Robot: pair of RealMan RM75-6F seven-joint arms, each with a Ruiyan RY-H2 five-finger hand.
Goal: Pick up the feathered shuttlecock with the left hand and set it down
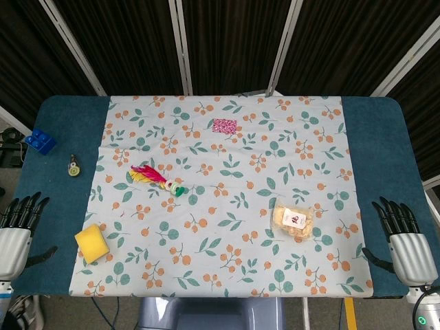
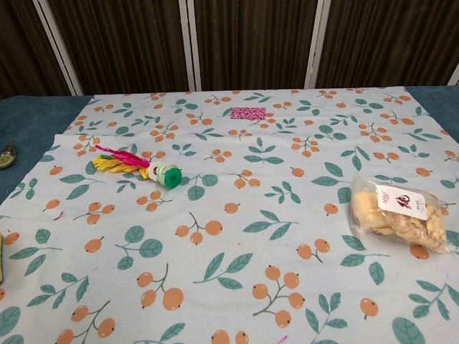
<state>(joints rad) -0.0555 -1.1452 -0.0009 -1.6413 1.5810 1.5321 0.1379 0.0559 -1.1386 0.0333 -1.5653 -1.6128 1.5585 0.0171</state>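
Observation:
The feathered shuttlecock (image 1: 157,179) lies on its side on the floral cloth (image 1: 227,227), left of centre, red and yellow feathers pointing left and its green-and-white base to the right. The chest view shows the same shuttlecock (image 2: 136,165) at the upper left. My left hand (image 1: 17,230) rests open at the near left edge of the table, well short of the shuttlecock, holding nothing. At the near right edge my right hand (image 1: 404,240) is open too, fingers spread. Neither hand appears in the chest view.
A yellow sponge (image 1: 91,243) sits near the cloth's front left corner. A bag of snacks (image 1: 293,221) lies at the right. A small pink patterned square (image 1: 224,126) is at the back centre. A blue brick (image 1: 40,141) and a small round tool (image 1: 73,167) lie on the blue table cover at left.

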